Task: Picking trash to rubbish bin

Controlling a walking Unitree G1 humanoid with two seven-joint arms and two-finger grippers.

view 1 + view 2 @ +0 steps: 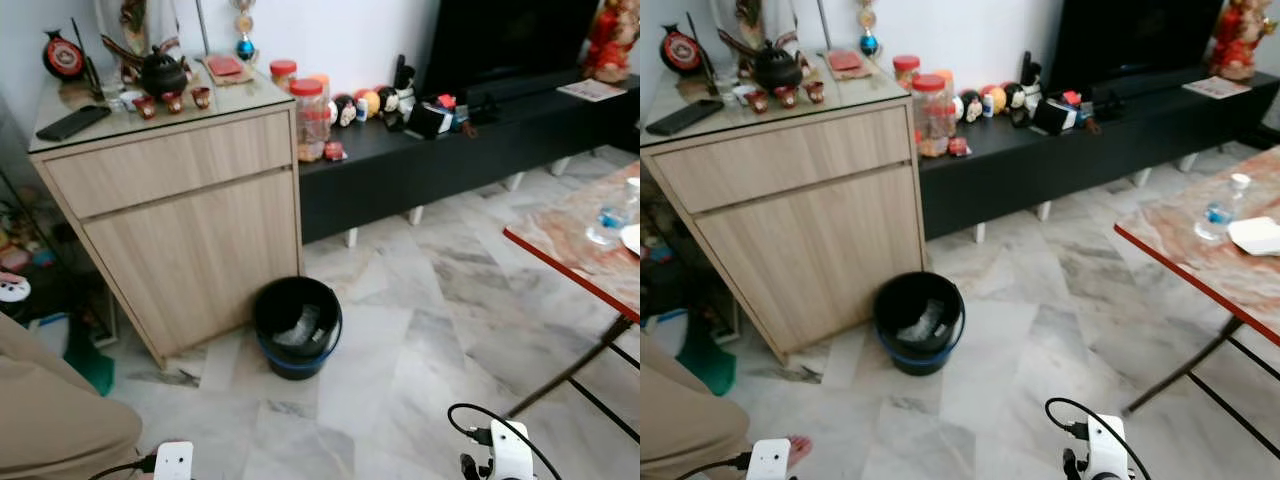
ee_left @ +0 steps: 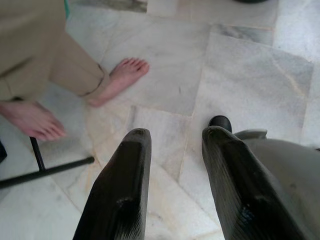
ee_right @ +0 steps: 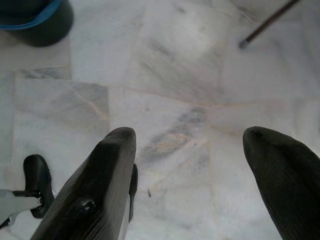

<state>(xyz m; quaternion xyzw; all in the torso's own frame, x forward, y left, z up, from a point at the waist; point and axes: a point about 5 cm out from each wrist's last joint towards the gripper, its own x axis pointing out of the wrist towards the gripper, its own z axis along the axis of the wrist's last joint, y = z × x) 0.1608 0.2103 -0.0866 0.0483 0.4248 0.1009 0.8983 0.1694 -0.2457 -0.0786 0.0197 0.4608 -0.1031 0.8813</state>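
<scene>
The black rubbish bin [image 1: 297, 326] stands on the marble floor [image 1: 420, 330] just beside the wooden cabinet [image 1: 180, 220], and some pale crumpled trash [image 1: 300, 328] lies inside it. On the red-edged table [image 1: 1200, 255] at the right there is a water bottle [image 1: 1220, 210] near a white plate [image 1: 1258, 236], and plastic jars [image 1: 310, 115] stand on the low black TV bench [image 1: 460, 150]. The left gripper [image 2: 172, 145] and the right gripper [image 3: 187, 145] both hang over bare floor with fingers spread and hold nothing; a person's bare foot [image 2: 120, 80] is near the left one.

Glossy marble floor [image 1: 420, 330], matt wood-grain cabinet [image 1: 190, 230], black plastic bin [image 1: 297, 326].
</scene>
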